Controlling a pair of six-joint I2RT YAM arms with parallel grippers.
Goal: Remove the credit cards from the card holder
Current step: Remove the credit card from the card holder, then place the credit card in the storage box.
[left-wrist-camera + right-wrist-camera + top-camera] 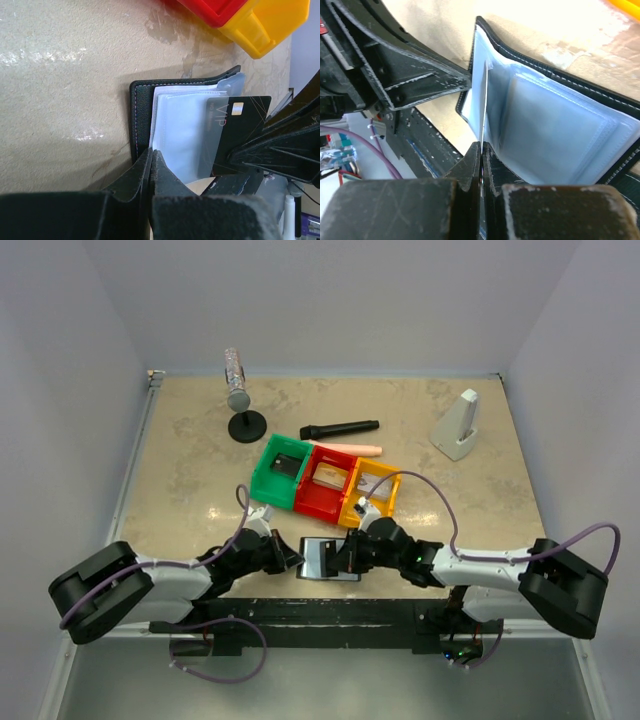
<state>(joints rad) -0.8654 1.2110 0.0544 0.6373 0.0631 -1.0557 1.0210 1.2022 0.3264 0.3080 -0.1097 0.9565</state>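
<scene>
As left gripper clamps open card holder (bluish inside), right gripper clamps card.

Card words: the black card said "VIP" in thin, pale letters.
Where: over the middle of the card holder.
Other words: none could be read.

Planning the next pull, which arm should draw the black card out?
Right: the right gripper is shut on the partly drawn black card; the left gripper clamps the edge of the card holder.
</scene>
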